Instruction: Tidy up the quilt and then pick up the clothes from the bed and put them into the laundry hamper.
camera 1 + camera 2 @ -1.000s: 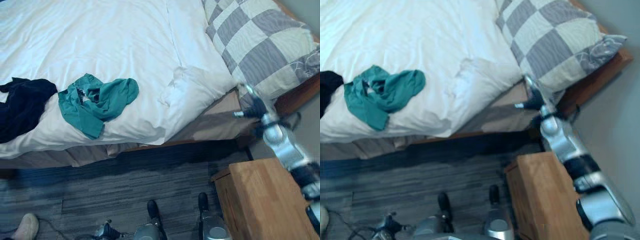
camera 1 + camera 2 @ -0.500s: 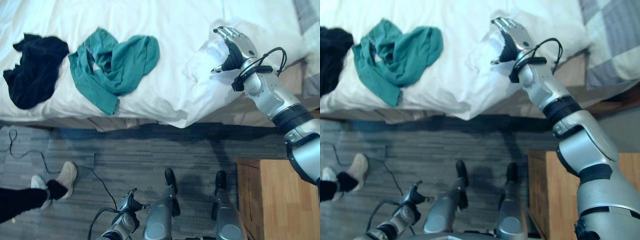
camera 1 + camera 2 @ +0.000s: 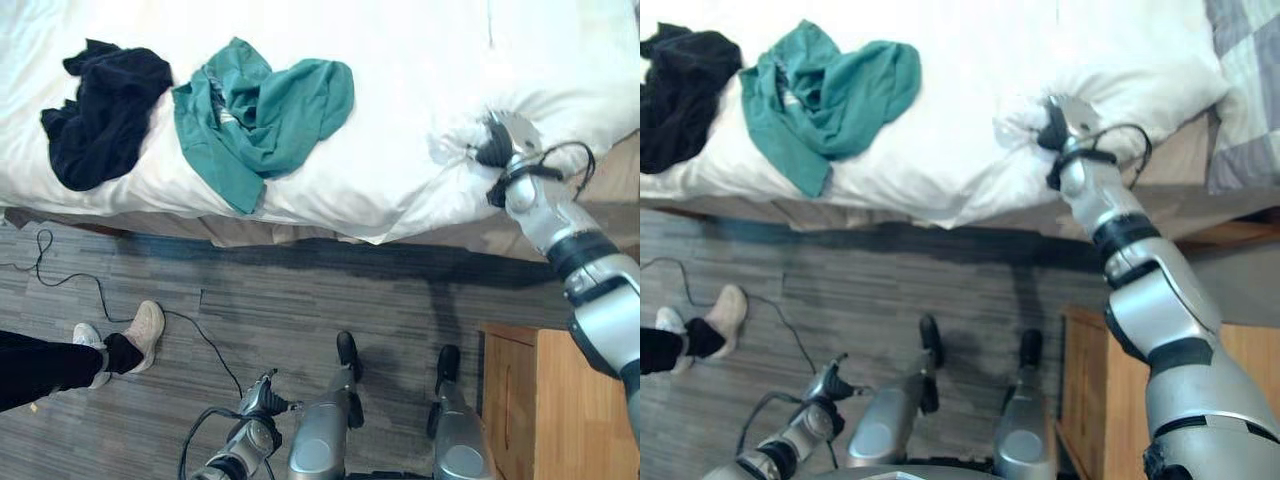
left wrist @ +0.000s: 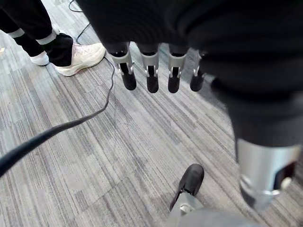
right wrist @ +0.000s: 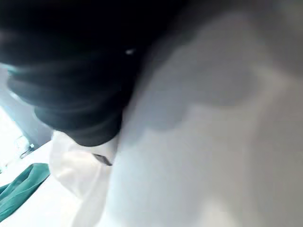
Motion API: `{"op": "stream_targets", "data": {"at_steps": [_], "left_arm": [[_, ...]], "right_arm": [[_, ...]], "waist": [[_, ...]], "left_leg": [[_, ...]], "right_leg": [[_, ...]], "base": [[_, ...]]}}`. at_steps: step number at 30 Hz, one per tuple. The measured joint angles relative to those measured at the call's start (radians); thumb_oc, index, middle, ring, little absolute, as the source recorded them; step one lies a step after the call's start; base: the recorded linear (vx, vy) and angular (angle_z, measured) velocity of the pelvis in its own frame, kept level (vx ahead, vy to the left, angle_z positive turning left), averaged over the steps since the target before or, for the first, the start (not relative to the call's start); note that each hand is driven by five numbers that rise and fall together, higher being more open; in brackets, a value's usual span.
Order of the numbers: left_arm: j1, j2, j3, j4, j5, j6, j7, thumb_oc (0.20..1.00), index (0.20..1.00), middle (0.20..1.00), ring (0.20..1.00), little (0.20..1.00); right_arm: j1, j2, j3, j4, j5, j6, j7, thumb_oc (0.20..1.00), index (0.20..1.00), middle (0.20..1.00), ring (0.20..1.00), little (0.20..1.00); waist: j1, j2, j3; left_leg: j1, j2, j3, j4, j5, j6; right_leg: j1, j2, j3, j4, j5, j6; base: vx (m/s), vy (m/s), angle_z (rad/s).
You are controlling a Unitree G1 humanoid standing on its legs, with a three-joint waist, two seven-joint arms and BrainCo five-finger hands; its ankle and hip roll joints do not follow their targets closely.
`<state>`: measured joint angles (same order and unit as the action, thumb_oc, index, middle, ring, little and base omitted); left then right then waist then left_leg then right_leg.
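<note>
The white quilt (image 3: 400,60) covers the bed, and its near right corner (image 3: 450,150) is bunched up. My right hand (image 3: 505,140) is pushed into that bunched corner at the bed's edge, and in the right wrist view white cloth (image 5: 213,142) presses close against it. A green garment (image 3: 265,110) lies crumpled on the quilt near the bed's front edge. To its left lies a dark navy garment (image 3: 100,115). My left hand (image 4: 151,71) hangs open low over the floor, holding nothing.
A checked pillow (image 3: 1250,80) lies at the bed's right end. A wooden nightstand (image 3: 585,400) stands at lower right. A person's leg and pale shoe (image 3: 140,330) are on the grey plank floor (image 3: 300,300) at the left.
The camera has swung, shifting the whole scene. My right hand, held open above the quilt's corner half a second ago, has dropped into the bunched cloth.
</note>
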<state>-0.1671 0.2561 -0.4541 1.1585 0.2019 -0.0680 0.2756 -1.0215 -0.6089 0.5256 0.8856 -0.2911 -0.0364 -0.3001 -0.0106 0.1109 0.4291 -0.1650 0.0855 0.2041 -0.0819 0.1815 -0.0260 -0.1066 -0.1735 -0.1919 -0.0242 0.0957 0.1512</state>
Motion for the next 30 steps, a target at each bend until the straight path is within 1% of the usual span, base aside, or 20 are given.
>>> {"op": "stream_targets", "data": {"at_steps": [1,3,4,5,6,7,9,11,12,14,16,17,18,19,20,23,26,28,29,30], "left_arm": [[0.006,0.000,0.013,0.000,0.000,0.008,-0.002,1.000,1.000,1.000,1.000,1.000],[0.025,0.001,0.033,0.001,0.004,0.029,-0.005,1.000,1.000,1.000,1.000,1.000],[0.032,0.000,0.047,0.000,0.010,0.034,-0.010,1.000,1.000,1.000,1.000,1.000],[0.053,0.001,0.075,0.005,0.016,0.045,-0.015,1.000,1.000,1.000,1.000,1.000],[0.062,0.004,0.083,0.011,0.017,0.051,-0.016,1.000,1.000,1.000,1.000,1.000],[0.076,0.000,0.105,0.027,0.017,0.061,-0.017,1.000,1.000,1.000,1.000,1.000],[0.089,-0.004,0.115,0.041,0.018,0.071,-0.019,1.000,1.000,1.000,1.000,1.000],[0.081,-0.013,0.120,0.058,0.019,0.078,-0.023,1.000,1.000,1.000,1.000,1.000],[0.079,-0.024,0.128,0.068,0.021,0.079,-0.034,1.000,1.000,1.000,1.000,1.000],[0.075,-0.029,0.127,0.069,0.043,0.078,-0.041,1.000,1.000,1.000,1.000,1.000],[0.074,-0.029,0.128,0.068,0.049,0.078,-0.045,1.000,1.000,1.000,1.000,1.000],[0.076,-0.028,0.127,0.069,0.050,0.078,-0.046,1.000,1.000,1.000,1.000,1.000],[0.076,-0.031,0.127,0.073,0.054,0.078,-0.047,1.000,1.000,1.000,1.000,1.000],[0.081,-0.034,0.127,0.070,0.055,0.078,-0.048,1.000,1.000,1.000,1.000,1.000],[0.094,-0.039,0.126,0.070,0.056,0.078,-0.049,1.000,1.000,1.000,1.000,1.000],[0.118,-0.044,0.125,0.074,0.057,0.078,-0.050,1.000,1.000,1.000,1.000,1.000],[0.154,-0.037,0.125,0.079,0.057,0.079,-0.052,1.000,1.000,1.000,1.000,1.000],[0.139,-0.033,0.089,0.088,0.057,0.080,-0.052,1.000,1.000,1.000,1.000,1.000],[0.137,-0.034,0.089,0.088,0.057,0.080,-0.052,1.000,1.000,1.000,1.000,1.000],[0.125,-0.038,0.076,0.083,0.055,0.076,-0.051,1.000,1.000,1.000,1.000,1.000]], "right_arm": [[0.059,0.005,-0.052,-0.053,0.019,-0.003,-0.003,1.000,1.000,1.000,1.000,1.000],[0.200,0.024,-0.109,-0.140,0.044,0.000,-0.001,1.000,1.000,1.000,1.000,1.000],[0.293,0.037,-0.179,-0.212,0.064,-0.001,0.000,1.000,1.000,1.000,1.000,1.000],[0.440,0.073,-0.260,-0.310,0.087,-0.005,-0.004,1.000,1.000,1.000,1.000,1.000],[0.519,0.089,-0.270,-0.308,0.109,-0.003,-0.004,1.000,1.000,1.000,1.000,1.000],[0.632,0.134,-0.336,-0.303,0.154,0.003,-0.006,1.000,1.000,1.000,1.000,1.000],[0.764,0.196,-0.405,-0.209,0.214,0.015,-0.024,1.000,1.000,1.000,1.000,1.000],[0.865,0.238,-0.448,-0.080,0.273,0.025,-0.024,1.000,1.000,1.000,1.000,1.000],[0.930,0.259,-0.468,0.026,0.328,0.038,-0.020,1.000,1.000,1.000,1.000,1.000],[1.013,0.291,-0.480,0.197,0.393,0.052,0.003,1.000,1.000,1.000,1.000,1.000],[1.068,0.293,-0.487,0.195,0.423,0.073,0.018,1.000,1.000,1.000,1.000,1.000],[1.071,0.292,-0.491,0.182,0.426,0.073,0.017,0.379,0.379,0.379,0.379,0.379],[1.072,0.285,-0.493,0.153,0.428,0.075,0.015,0.200,0.200,0.200,0.200,0.200],[1.084,0.274,-0.504,0.082,0.429,0.081,0.016,0.200,0.200,0.200,0.200,0.200],[1.083,0.243,-0.515,-0.009,0.426,0.052,0.007,0.200,0.200,0.200,0.200,0.200],[1.047,0.167,-0.517,-0.207,0.418,0.042,-0.013,0.200,0.200,0.200,0.200,0.200],[0.858,0.023,-0.513,-0.412,0.370,0.023,-0.063,0.200,0.200,0.200,0.200,0.200],[0.639,-0.053,-0.445,-0.411,0.368,-0.006,-0.101,0.200,0.200,0.200,0.200,0.200],[0.627,-0.055,-0.445,-0.408,0.368,-0.010,-0.102,0.200,0.200,0.200,0.200,0.200],[0.517,-0.063,-0.427,-0.394,0.370,-0.023,-0.113,0.200,0.200,0.200,0.200,0.200]], "waist": [[-0.005,-0.005,-0.002],[-0.030,-0.036,-0.025],[-0.036,-0.049,-0.031],[-0.047,-0.074,-0.051],[-0.068,-0.097,-0.071],[-0.087,-0.119,-0.098],[-0.121,-0.145,-0.133],[-0.152,-0.154,-0.158],[-0.166,-0.152,-0.183],[-0.183,-0.145,-0.197],[-0.200,-0.137,-0.208],[-0.207,-0.137,-0.208],[-0.208,-0.139,-0.213],[-0.208,-0.138,-0.216],[-0.209,-0.136,-0.227],[-0.208,-0.133,-0.242],[-0.195,-0.129,-0.241],[-0.185,-0.113,-0.230],[-0.184,-0.112,-0.229],[-0.159,-0.093,-0.218]], "left_leg": [[0.013,0.000,-0.001,0.000,0.000,0.000],[0.035,0.002,0.009,-0.001,-0.019,-0.012],[0.047,0.003,0.017,-0.001,-0.024,-0.016],[0.070,0.005,0.029,-0.004,-0.028,-0.013],[0.083,0.004,0.039,-0.003,-0.040,-0.021],[0.101,0.004,0.054,-0.005,-0.045,-0.020],[0.125,0.004,0.070,-0.007,-0.052,-0.019],[0.148,0.005,0.086,-0.007,-0.071,-0.022],[0.158,0.008,0.096,-0.007,-0.077,-0.026],[0.184,0.015,0.113,-0.008,-0.084,-0.032],[0.185,0.023,0.132,-0.008,-0.089,-0.034],[0.185,0.026,0.136,-0.008,-0.088,-0.034],[0.185,0.031,0.139,-0.008,-0.088,-0.034],[0.183,0.032,0.139,-0.008,-0.087,-0.035],[0.181,0.034,0.141,-0.008,-0.086,-0.035],[0.164,0.035,0.140,-0.008,-0.083,-0.033],[0.159,0.029,0.135,-0.007,-0.068,-0.019],[0.137,0.021,0.137,-0.006,-0.052,-0.022],[0.136,0.021,0.136,-0.006,-0.052,-0.022],[0.117,0.014,0.119,-0.004,-0.041,-0.015]], "right_leg": [[0.014,0.000,-0.001,0.001,0.000,0.000],[0.020,0.002,0.024,0.001,-0.003,0.004],[0.030,0.001,0.027,0.001,-0.002,0.002],[0.048,0.001,0.036,0.001,-0.003,0.000],[0.049,0.002,0.054,0.000,-0.004,0.001],[0.062,0.001,0.067,-0.008,-0.004,0.001],[0.083,0.001,0.084,-0.023,-0.001,0.002],[0.108,0.001,0.094,-0.041,-0.001,0.006],[0.117,0.003,0.108,-0.054,0.002,0.010],[0.137,0.009,0.124,-0.055,0.001,0.010],[0.127,0.016,0.145,-0.055,0.000,0.011],[0.125,0.016,0.148,-0.055,0.001,0.010],[0.122,0.021,0.150,-0.055,0.002,0.009],[0.120,0.022,0.150,-0.055,0.002,0.009],[0.110,0.024,0.157,-0.054,0.003,0.007],[0.092,0.025,0.159,-0.053,0.002,0.002],[0.089,0.021,0.153,-0.050,0.011,0.008],[0.053,0.017,0.161,-0.034,0.014,0.013],[0.052,0.017,0.161,-0.033,0.014,0.013],[0.042,0.013,0.148,-0.028,0.015,0.015]], "base": [[0.05,0.073,-0.12],[0.04,0.079,-0.22],[0.07,0.090,-0.23],[0.05,0.066,-0.29],[0.12,0.121,-0.39],[0.06,0.050,-0.39],[0.10,0.059,-0.30],[0.08,0.035,-0.24],[0.08,0.038,-0.26],[0.05,0.032,-0.32],[0.02,0.024,-0.29],[-0.01,0.037,-0.18],[-0.01,0.037,-0.08],[-0.03,0.045,-0.10],[-0.03,0.031,-0.05],[-0.01,0.014,-0.02],[-0.07,0.021,0.04],[-0.08,0.018,-0.02],[-0.09,-0.005,0.14],[-0.06,-0.011,0.24]]}}
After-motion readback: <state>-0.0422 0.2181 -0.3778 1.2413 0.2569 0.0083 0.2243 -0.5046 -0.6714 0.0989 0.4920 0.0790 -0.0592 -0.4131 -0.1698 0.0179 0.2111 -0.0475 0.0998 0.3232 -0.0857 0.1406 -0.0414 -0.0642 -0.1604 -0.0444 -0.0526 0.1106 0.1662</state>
